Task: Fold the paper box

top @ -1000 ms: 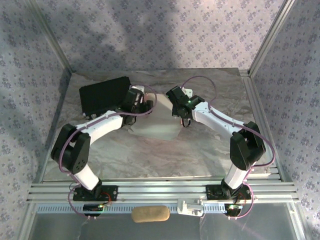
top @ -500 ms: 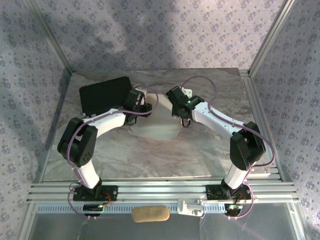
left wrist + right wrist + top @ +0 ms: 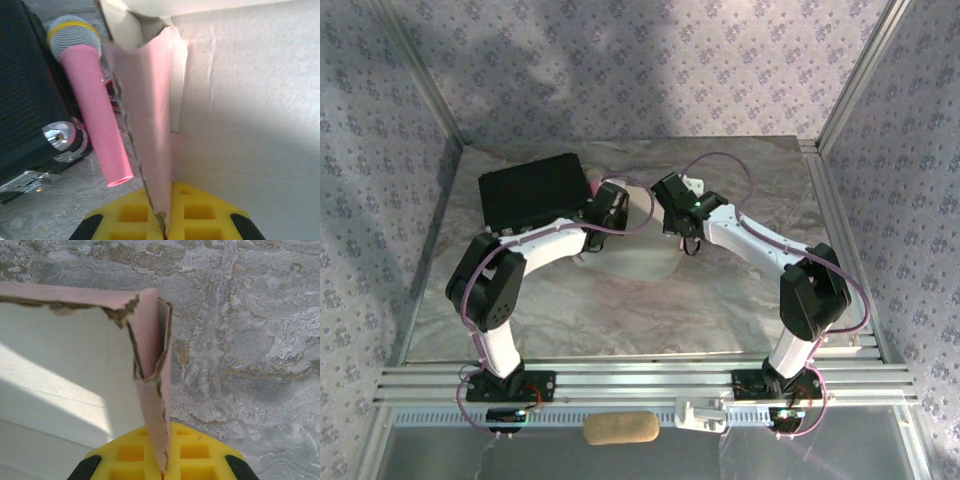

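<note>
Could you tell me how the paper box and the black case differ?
The paper box is pale pink outside, white inside; the black case is dark. The paper box is thin, open-topped card; the black case looks like a closed, solid block. The left gripper and right gripper each pinch a wall of the paper box; the black case is ungripped. Both sit on the table.

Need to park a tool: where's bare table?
Free: wide strip of table between box and near rail; right side beyond the right arm. Crowded: gap between case and box, where a pink mic lies and the left gripper clamps the box.
</note>
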`<control>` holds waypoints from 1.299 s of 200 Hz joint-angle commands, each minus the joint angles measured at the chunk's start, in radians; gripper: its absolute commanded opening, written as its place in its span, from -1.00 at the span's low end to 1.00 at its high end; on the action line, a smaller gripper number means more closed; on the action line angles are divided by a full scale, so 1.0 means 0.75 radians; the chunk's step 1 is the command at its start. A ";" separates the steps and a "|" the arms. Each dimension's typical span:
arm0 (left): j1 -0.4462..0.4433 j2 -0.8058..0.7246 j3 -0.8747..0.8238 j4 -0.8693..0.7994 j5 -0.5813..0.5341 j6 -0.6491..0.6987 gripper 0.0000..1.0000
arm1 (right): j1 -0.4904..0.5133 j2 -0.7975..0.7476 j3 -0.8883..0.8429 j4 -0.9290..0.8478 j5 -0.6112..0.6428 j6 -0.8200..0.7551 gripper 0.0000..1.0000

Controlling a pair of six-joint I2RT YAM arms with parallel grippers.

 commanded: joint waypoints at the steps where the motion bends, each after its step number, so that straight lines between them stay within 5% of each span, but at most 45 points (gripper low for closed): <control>1: -0.041 0.026 0.042 -0.104 -0.274 -0.049 -1.00 | 0.011 -0.007 0.036 -0.045 0.034 0.021 -1.00; 76: -0.120 0.055 0.106 -0.286 -0.600 -0.223 -1.00 | 0.022 -0.023 0.034 -0.055 0.045 0.041 -1.00; 117: -0.135 0.074 0.132 -0.353 -0.657 -0.280 -1.00 | 0.025 -0.033 0.024 -0.053 0.040 0.050 -1.00; 133: -0.135 0.064 0.112 -0.318 -0.618 -0.266 -0.58 | 0.026 -0.036 0.018 -0.046 0.036 0.049 -1.00; 146: -0.130 0.052 0.096 -0.293 -0.585 -0.261 -0.50 | 0.024 -0.040 0.013 -0.046 0.036 0.050 -1.00; 167: -0.131 0.041 0.085 -0.269 -0.562 -0.243 -1.00 | 0.025 -0.050 0.009 -0.041 0.034 0.048 -1.00; 260: -0.168 -0.019 0.073 -0.322 -0.665 -0.296 -1.00 | 0.033 -0.060 0.004 -0.046 0.041 0.059 -1.00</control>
